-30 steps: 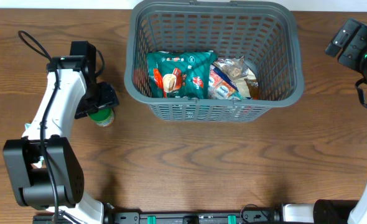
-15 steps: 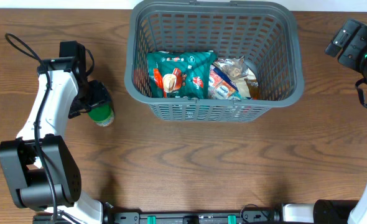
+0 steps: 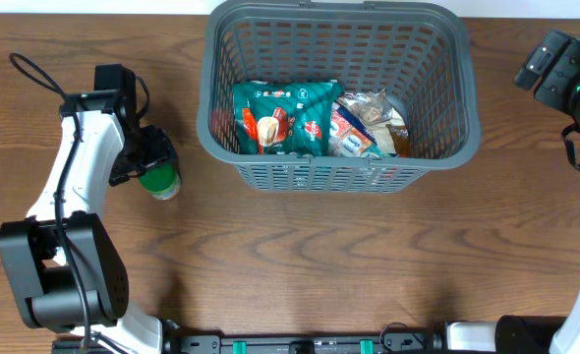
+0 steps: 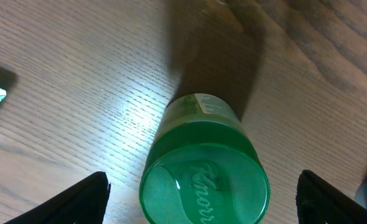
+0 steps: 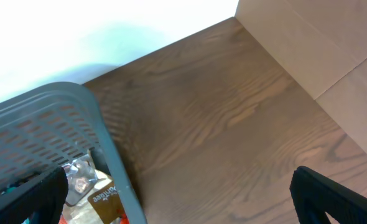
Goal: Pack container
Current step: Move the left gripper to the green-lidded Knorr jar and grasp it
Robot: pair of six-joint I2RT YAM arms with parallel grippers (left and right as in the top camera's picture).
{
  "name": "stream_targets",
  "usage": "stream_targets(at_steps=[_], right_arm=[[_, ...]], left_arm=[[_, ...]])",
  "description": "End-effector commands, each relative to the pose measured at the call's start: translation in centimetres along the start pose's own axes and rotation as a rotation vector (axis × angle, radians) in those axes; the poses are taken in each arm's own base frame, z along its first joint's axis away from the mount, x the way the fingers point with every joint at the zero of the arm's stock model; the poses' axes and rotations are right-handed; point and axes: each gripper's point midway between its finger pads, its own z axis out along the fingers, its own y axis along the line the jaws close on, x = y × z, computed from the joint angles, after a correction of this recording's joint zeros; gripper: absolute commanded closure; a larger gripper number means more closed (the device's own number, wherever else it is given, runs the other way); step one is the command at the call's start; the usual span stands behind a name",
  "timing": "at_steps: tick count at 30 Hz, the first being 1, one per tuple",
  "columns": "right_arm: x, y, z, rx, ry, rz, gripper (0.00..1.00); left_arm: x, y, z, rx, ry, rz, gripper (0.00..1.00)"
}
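The left pincer [image 4: 202, 190] hangs open astride the upright green-lidded jar [image 3: 160, 180], jaws either side so they can close on it. The basket [image 3: 464, 108] sits nearby on the surface [image 3: 319, 256], packets [image 3: 285, 116] inside. The right pincer [image 5: 180, 186] is open, empty, out of the way

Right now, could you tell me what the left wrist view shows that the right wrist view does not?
Only the left wrist view shows a green-lidded jar between the open left fingers, apart from both. Only the right wrist view shows the basket corner with packets inside. Both show the wooden table and open fingers; the right fingers hold nothing.
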Motion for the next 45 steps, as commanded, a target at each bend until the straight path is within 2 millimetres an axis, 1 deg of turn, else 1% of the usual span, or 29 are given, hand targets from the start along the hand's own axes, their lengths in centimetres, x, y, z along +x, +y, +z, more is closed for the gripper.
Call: stream_targets(at_steps=[1, 10, 16, 28, 36, 45], right_arm=[[-0.1, -0.5, 0.1, 0.019, -0.005, 0.018, 0.01], [-0.1, -0.5, 0.1, 0.019, -0.005, 0.018, 0.01], [-0.1, -0.5, 0.1, 0.019, -0.005, 0.018, 0.01], [-0.1, -0.5, 0.1, 0.019, -0.005, 0.018, 0.01], [-0.1, -0.5, 0.1, 0.019, -0.005, 0.018, 0.01], [-0.1, -0.5, 0.1, 0.019, -0.005, 0.018, 0.01]], left_arm=[[0.8, 0.2, 1.2, -0.004, 0.041, 0.005, 0.21], [2.2, 0.7, 3.3, -0.012, 0.061, 0.003, 0.21], [2.1, 0.6, 4.3, -0.004, 0.041, 0.002, 0.21], [0.9, 0.2, 4.4, 0.014, -0.008, 0.001, 0.21], [0.9, 0.2, 4.5, 0.014, -0.009, 0.001, 0.21], [1.5, 0.0, 5.5, 0.002, 0.026, 0.01, 0.21]])
